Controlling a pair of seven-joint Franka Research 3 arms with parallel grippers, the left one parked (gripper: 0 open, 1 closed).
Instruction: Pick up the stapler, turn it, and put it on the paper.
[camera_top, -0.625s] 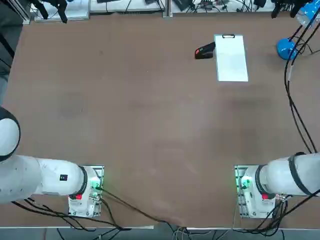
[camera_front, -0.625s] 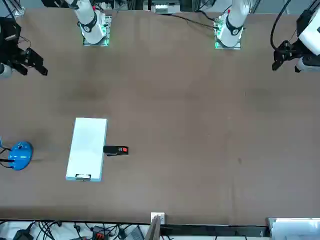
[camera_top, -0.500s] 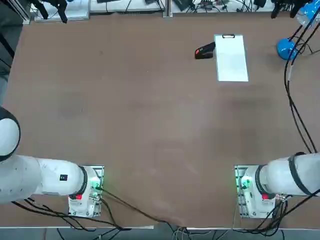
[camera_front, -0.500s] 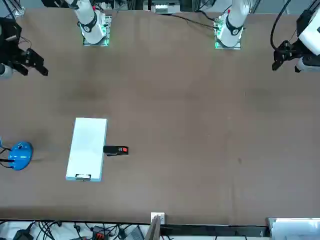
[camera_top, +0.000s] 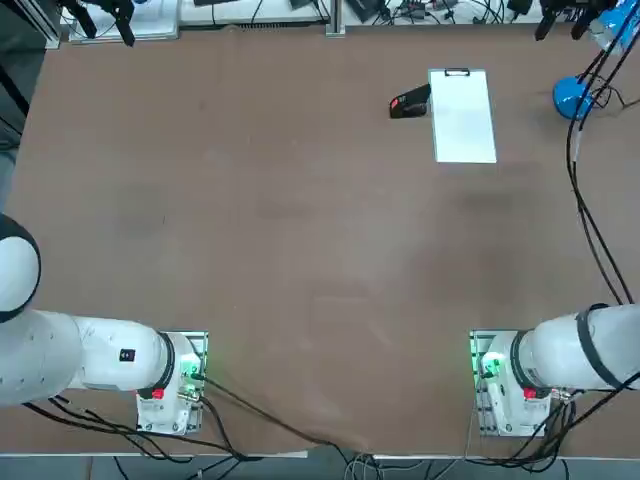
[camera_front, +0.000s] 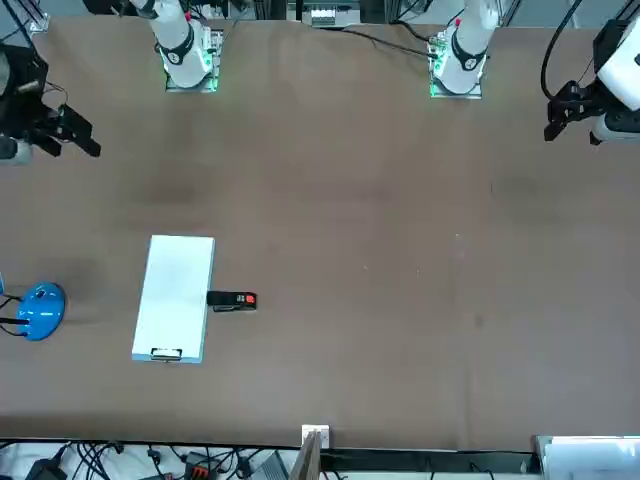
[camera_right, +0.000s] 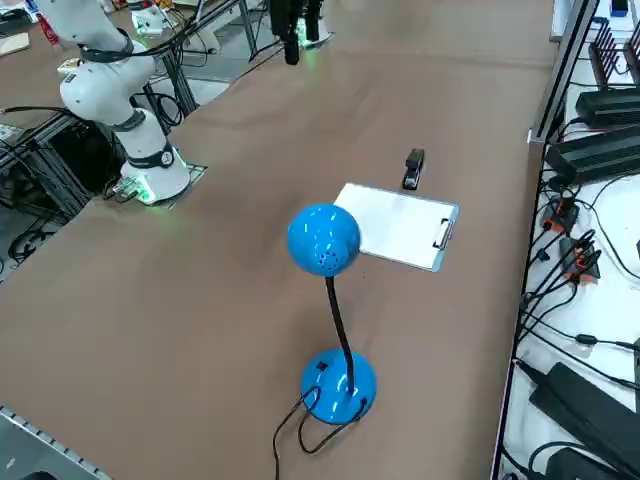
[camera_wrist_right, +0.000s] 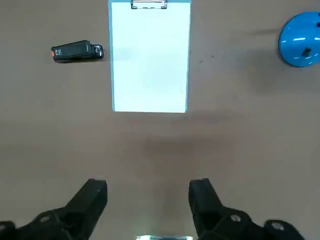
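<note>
The stapler is small and black with a red mark, and lies flat on the brown table against the long edge of the paper. The paper is a white sheet with a dark clip at its far short edge. Both also show in the front view, stapler and paper, and in the right side view, stapler and paper. My right gripper hangs high above the table, open and empty, looking down on the stapler and paper. In the front view the gripper is at the left edge.
A blue desk lamp stands beside the paper, on the side away from the stapler, with its cable trailing along the table edge. It is tall in the right side view, lamp. Cables and power strips line the far edge.
The right gripper has drifted a little over the far right part of the table. Stapler and paper lie where they were.
</note>
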